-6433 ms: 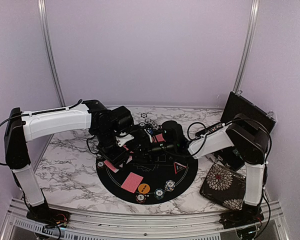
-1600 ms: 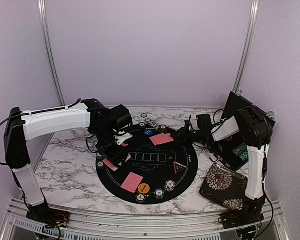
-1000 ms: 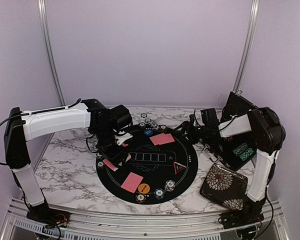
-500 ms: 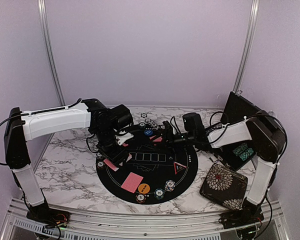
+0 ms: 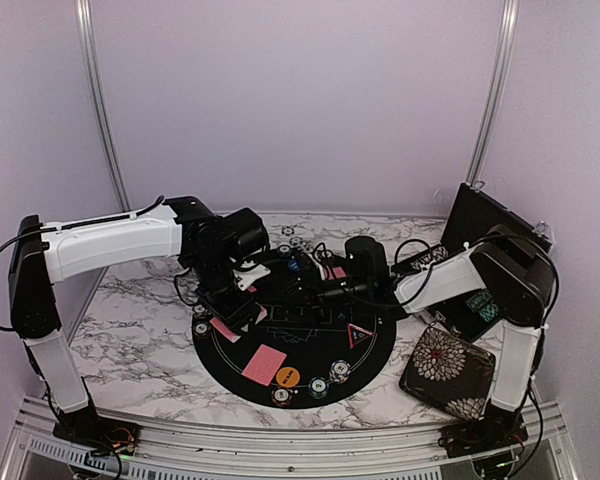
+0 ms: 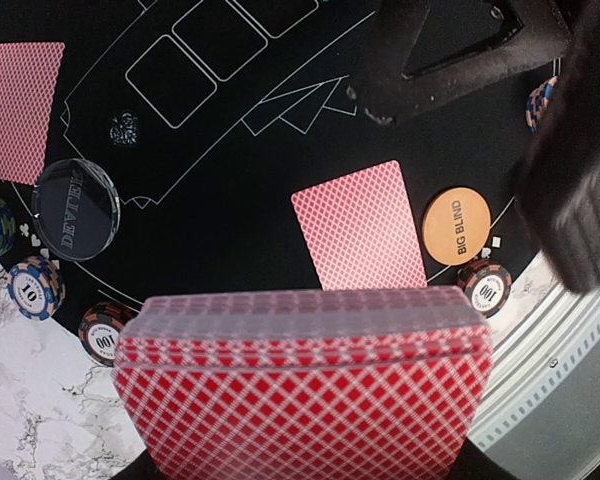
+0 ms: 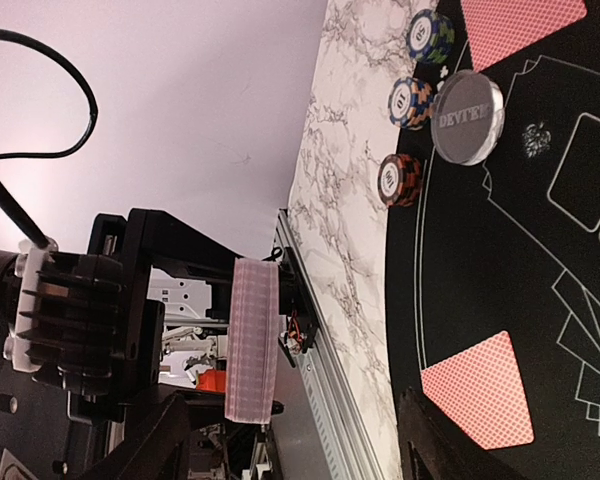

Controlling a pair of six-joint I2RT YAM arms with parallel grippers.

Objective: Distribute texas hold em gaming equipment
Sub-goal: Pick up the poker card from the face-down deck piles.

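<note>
Two robot arms reach over a black round mat on a marble table. The left arm stretches in from the mat's left side, elbow raised and wrist bent down above the mat's left edge. The left gripper is clamped on a deck of red-backed cards, held on edge above the mat. The right arm comes in low from the mat's right side. The right gripper hovers over the mat's centre, fingers spread wide with nothing between them. On the mat lie single cards, an orange Big Blind disc and a dealer disc, with chip stacks at its rim. In the left wrist view the deck hides the left fingers. From overhead, the right gripper covers the mat's far centre.
</note>
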